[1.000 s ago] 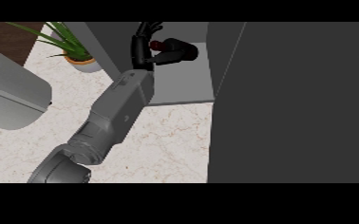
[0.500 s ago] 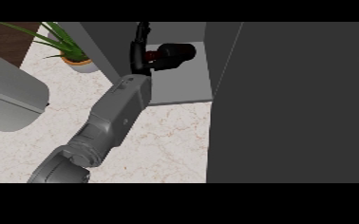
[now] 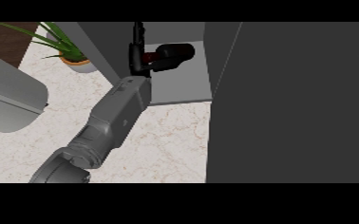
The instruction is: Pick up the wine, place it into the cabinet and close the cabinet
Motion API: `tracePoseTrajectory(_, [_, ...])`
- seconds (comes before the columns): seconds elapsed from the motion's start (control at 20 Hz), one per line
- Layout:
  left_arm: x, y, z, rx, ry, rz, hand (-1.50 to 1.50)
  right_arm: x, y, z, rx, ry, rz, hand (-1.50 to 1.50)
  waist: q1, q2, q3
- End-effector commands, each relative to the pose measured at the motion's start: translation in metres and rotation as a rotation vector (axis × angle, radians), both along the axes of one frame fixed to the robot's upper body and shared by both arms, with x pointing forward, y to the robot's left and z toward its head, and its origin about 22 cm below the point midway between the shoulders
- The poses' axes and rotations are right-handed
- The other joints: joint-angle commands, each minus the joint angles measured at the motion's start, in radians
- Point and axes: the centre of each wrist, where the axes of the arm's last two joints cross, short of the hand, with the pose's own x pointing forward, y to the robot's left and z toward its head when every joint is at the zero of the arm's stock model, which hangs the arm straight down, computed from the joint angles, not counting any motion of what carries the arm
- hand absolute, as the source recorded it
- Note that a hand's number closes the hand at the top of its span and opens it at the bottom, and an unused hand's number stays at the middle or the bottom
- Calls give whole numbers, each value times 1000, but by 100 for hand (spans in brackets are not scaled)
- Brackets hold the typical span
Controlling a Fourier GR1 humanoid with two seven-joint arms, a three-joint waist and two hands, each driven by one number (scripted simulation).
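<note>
Reaching into the open cabinet (image 3: 179, 92), the robot hand (image 3: 151, 59) has opened beside the wine (image 3: 174, 52) inside it; drawing back and closing the door (image 3: 294, 99) remain.

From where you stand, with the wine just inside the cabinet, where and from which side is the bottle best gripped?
Grip the wine round its dark body, from the left through the open cabinet front. It lies with its length pointing right, deeper inside. The left hand is at its left end, partly hiding it.

light: even, soft | counter (image 3: 168, 137): bright | cabinet (image 3: 294, 99): dim, dark grey | glare: none | shadows: faint
</note>
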Motion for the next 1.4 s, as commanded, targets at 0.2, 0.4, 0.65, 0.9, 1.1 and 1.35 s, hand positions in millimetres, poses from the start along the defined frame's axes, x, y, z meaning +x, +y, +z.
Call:
tracePoseTrajectory(0.2, [-5,9,-12,-6,-11,-30,-150,-8,4,5,30,-30,13,-150,9,3,-4])
tracePoseTrajectory(0.4, [-22,18,-40,-10,-28,-75,-150,-14,-5,1,22,-4,23,-150,12,-1,-4])
tracePoseTrajectory(0.65, [-16,14,-31,-39,-5,-127,-150,-28,-4,6,28,-4,13,-150,15,-7,-4])
tracePoseTrajectory(0.9, [-7,6,-13,-77,-19,-137,-150,-20,-5,-4,31,6,3,-150,20,-9,-3])
tracePoseTrajectory(1.1, [-11,10,-20,-127,-27,-160,-150,-29,1,11,11,3,18,-150,27,-17,-4])
tracePoseTrajectory(1.35, [-17,13,-29,-175,-37,-143,-150,-14,6,5,48,-5,28,-150,11,-16,-3])
